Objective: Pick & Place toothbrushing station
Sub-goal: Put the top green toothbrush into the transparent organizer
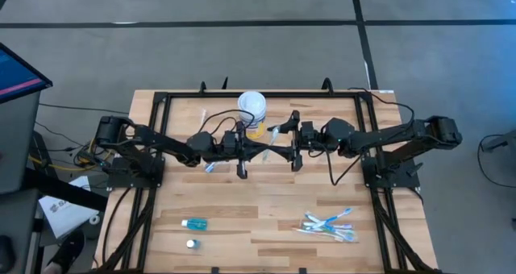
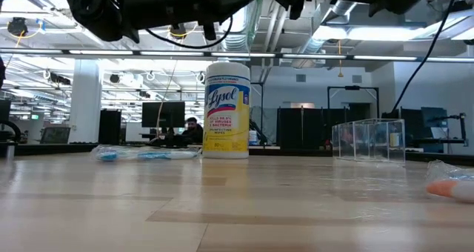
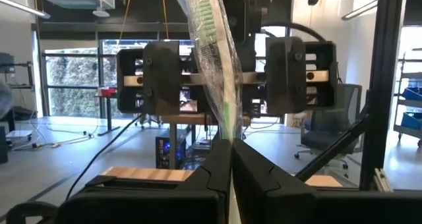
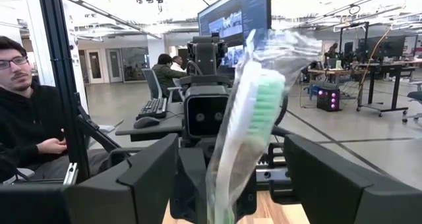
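Note:
A green toothbrush in a clear wrapper (image 3: 214, 46) (image 4: 254, 118) stands up above the table's middle (image 1: 274, 134), its bristle head uppermost. My left gripper (image 3: 231, 158) (image 1: 268, 151) is shut on it. My right gripper (image 4: 241, 184) (image 1: 286, 145) faces the left one. It is open, with one finger on either side of the toothbrush, touching nothing. More wrapped toothbrushes (image 1: 329, 224) lie flat near the table's front right. A small blue tube (image 1: 195, 223) lies at the front left. Clear plastic cups (image 2: 368, 139) stand on the table. My left gripper pinches the wrapped toothbrush's handle between its two shut fingers. The fingers come nearly level from the table's left. The toothbrush rises from them, leaning a little, clear of the table.
A yellow-labelled canister with a white lid (image 1: 251, 109) (image 2: 227, 110) stands at the far middle, just behind both grippers. Another wrapped toothbrush (image 1: 211, 168) lies under the left arm. A small white cap (image 1: 191, 243) is near the front edge. A black frame (image 1: 161, 97) rims the table. A person (image 4: 26, 118) sits beyond it.

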Action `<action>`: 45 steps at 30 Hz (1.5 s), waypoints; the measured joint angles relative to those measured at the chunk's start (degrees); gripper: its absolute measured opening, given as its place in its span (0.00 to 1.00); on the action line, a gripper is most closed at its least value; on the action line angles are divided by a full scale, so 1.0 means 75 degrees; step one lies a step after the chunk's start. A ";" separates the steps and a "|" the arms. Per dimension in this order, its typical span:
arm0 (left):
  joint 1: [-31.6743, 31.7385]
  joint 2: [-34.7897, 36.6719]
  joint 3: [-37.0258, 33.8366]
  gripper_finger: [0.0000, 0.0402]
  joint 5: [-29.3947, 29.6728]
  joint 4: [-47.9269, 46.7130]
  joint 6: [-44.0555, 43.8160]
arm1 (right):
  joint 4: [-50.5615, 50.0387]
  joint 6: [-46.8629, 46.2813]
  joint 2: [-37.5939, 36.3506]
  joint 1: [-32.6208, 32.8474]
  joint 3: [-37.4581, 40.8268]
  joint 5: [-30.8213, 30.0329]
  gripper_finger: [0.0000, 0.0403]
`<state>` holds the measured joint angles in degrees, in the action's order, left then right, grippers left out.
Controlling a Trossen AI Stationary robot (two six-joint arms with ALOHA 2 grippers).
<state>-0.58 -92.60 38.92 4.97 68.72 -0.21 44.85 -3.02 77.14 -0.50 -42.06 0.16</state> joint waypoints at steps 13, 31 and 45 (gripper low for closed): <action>0.0000 0.0067 0.0006 0.00 -0.0006 -0.0027 0.0000 | -0.0091 -0.0001 0.0000 -0.0005 0.0003 -0.0006 0.66; 0.0000 0.0067 0.0003 0.00 -0.0032 -0.0083 0.0000 | -0.0091 0.0001 0.0000 -0.0002 0.0003 0.0000 0.39; 0.0003 0.0067 0.0000 0.00 0.0023 -0.0080 0.0001 | -0.0088 0.0151 0.0000 0.0001 0.0003 0.0035 0.02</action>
<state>-0.56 -92.09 38.92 5.15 68.12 -0.20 44.18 -1.89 77.14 -0.49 -42.04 0.42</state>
